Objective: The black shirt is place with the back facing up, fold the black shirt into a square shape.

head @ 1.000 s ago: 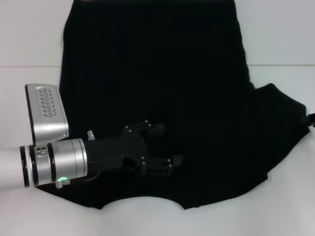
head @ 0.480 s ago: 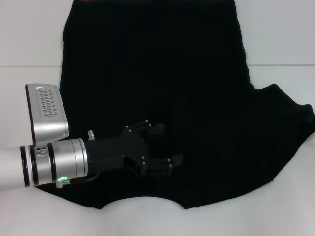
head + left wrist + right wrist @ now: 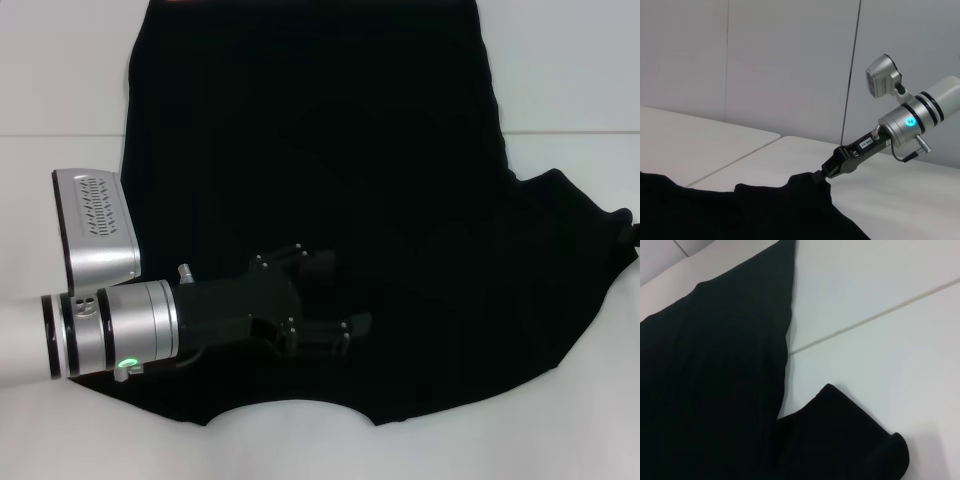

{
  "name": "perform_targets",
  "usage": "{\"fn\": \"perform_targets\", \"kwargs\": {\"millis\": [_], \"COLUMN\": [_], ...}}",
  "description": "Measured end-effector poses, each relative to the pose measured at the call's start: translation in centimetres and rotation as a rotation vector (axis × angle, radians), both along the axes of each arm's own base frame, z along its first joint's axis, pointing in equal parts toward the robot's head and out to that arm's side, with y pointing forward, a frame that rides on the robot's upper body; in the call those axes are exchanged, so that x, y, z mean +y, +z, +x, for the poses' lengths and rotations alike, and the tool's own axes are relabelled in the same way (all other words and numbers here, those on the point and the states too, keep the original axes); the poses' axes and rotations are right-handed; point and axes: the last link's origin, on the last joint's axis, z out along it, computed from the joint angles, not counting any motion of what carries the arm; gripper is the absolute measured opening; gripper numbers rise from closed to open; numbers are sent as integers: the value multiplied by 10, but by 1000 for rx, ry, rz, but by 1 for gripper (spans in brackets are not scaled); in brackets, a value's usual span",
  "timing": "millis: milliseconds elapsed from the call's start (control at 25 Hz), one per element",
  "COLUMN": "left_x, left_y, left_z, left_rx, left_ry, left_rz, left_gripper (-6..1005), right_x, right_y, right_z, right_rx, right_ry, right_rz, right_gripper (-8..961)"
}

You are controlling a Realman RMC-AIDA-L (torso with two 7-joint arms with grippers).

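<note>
The black shirt (image 3: 330, 160) lies spread flat on the white table, plain side up; no lettering shows. My left gripper (image 3: 345, 295) hovers low over the shirt's near left part, open and empty, fingers pointing right. My right gripper (image 3: 826, 174) shows in the left wrist view, shut on the tip of the shirt's right sleeve (image 3: 580, 230) and holding it just above the table. In the head view it is almost off the right edge. The right wrist view shows the shirt's body (image 3: 715, 380) and the sleeve (image 3: 850, 440) with its end curled up.
The white table (image 3: 570, 90) has a seam line (image 3: 60, 135) running across it behind the arms. Bare table surrounds the shirt to the left, right and front. A grey wall (image 3: 790, 65) stands beyond the table.
The right sleeve has been drawn a little farther out to the right, and the shirt's lower right edge has shifted with it. The left arm has not moved.
</note>
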Motion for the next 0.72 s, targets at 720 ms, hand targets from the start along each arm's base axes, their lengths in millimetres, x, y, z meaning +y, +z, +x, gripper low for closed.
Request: {"fn": "perform_targets", "kwargs": {"millis": [720], "left_x": [1], "left_y": [1], "left_z": [-1], "left_rx": [5], "left_ry": [3], "left_rz": [5], "left_gripper": [947], "right_x": [36], "right_y": [-44], "right_z": [-94], "right_rx": [14], "right_ry": [275], "right_rz": [-203], "right_gripper": [3]}}
